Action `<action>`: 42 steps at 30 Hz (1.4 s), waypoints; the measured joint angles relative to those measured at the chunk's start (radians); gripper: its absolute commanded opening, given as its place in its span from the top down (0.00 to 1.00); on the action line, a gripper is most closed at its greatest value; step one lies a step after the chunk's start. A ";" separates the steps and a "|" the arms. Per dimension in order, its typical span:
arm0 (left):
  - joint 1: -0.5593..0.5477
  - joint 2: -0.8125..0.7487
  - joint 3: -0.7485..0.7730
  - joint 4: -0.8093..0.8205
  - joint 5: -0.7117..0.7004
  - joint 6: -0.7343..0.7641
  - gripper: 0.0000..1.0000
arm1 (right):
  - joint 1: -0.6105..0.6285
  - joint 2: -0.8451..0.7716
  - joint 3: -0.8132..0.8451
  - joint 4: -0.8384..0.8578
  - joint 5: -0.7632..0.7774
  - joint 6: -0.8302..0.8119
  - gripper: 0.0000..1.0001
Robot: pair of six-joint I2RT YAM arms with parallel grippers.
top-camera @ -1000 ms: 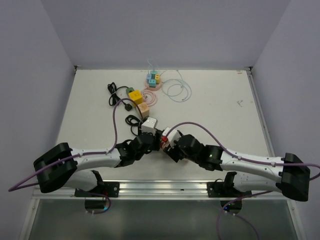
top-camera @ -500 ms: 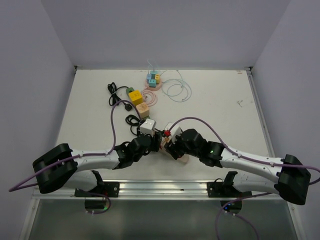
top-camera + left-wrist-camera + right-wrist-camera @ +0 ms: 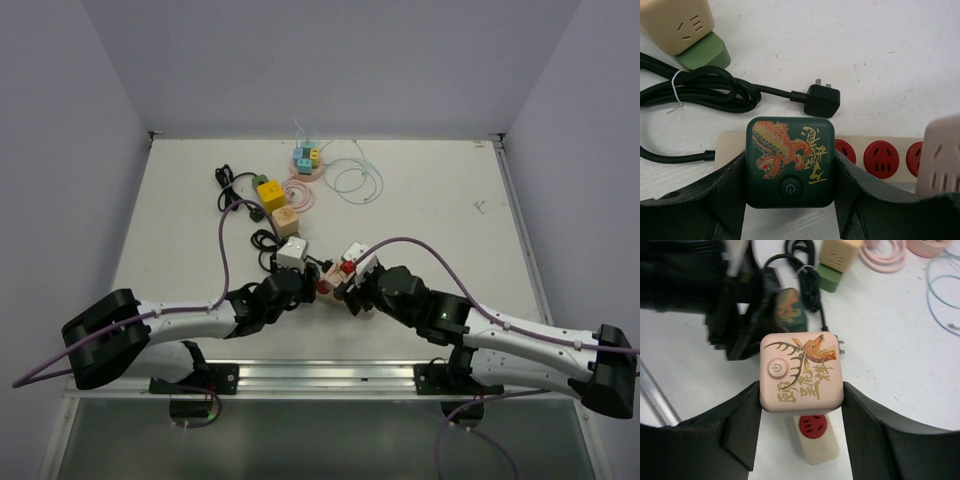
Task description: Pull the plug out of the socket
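Observation:
A beige power strip (image 3: 729, 146) with red sockets (image 3: 880, 159) lies on the table between my grippers. My left gripper (image 3: 790, 172) is shut on a dark green cube plug with a dragon print (image 3: 790, 160), which sits on the strip. My right gripper (image 3: 801, 407) is shut on a pink cube plug with a deer print (image 3: 801, 371). This plug looks raised above the strip end (image 3: 813, 445), with a red socket (image 3: 812, 426) bare under it. The pink plug also shows in the left wrist view (image 3: 942, 157). In the top view the left gripper (image 3: 303, 284) and right gripper (image 3: 350, 284) face each other.
A black cord bundle with a loose black plug (image 3: 822, 100) lies just beyond the strip. A beige cube on a green cube (image 3: 676, 22) is behind it. Farther back are a yellow cube (image 3: 268, 190), a pink coiled cable (image 3: 300, 193), blue cubes (image 3: 306, 160) and a pale blue cable (image 3: 356, 180).
My right gripper has moved up and slightly to the right with the pink plug in it, and its arm has stretched out. The left gripper stays on the green plug.

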 measured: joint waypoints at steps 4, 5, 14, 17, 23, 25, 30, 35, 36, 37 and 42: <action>0.000 -0.022 0.000 -0.039 0.002 0.000 0.95 | -0.163 -0.041 -0.032 0.003 0.030 0.082 0.79; 0.000 -0.030 0.000 -0.050 0.004 0.000 0.94 | -0.245 -0.049 -0.045 0.004 0.028 0.116 0.78; 0.001 -0.148 -0.024 -0.201 0.020 -0.005 0.84 | -0.932 0.097 -0.066 0.150 -0.221 0.455 0.72; 0.001 -0.183 -0.028 -0.250 0.023 -0.017 0.81 | -1.077 0.251 -0.053 0.237 -0.313 0.559 0.68; 0.001 -0.231 -0.029 -0.322 0.035 -0.034 0.77 | -1.221 0.590 0.103 0.379 -0.447 0.708 0.63; 0.001 -0.248 -0.029 -0.346 0.041 -0.041 0.76 | -1.247 0.673 0.162 0.439 -0.477 0.744 0.62; 0.001 -0.284 -0.029 -0.391 0.057 -0.042 0.75 | -1.285 0.838 0.295 0.528 -0.515 0.789 0.59; 0.003 -0.304 -0.032 -0.395 0.074 -0.042 0.74 | -1.301 0.993 0.373 0.624 -0.563 0.855 0.55; 0.003 -0.306 -0.034 -0.395 0.076 -0.042 0.74 | -1.302 1.020 0.384 0.631 -0.568 0.864 0.54; 0.004 -0.307 -0.037 -0.396 0.079 -0.042 0.74 | -1.302 1.044 0.392 0.643 -0.579 0.879 0.54; 0.005 -0.304 -0.042 -0.399 0.081 -0.041 0.73 | -1.303 1.099 0.439 0.676 -0.615 0.904 0.50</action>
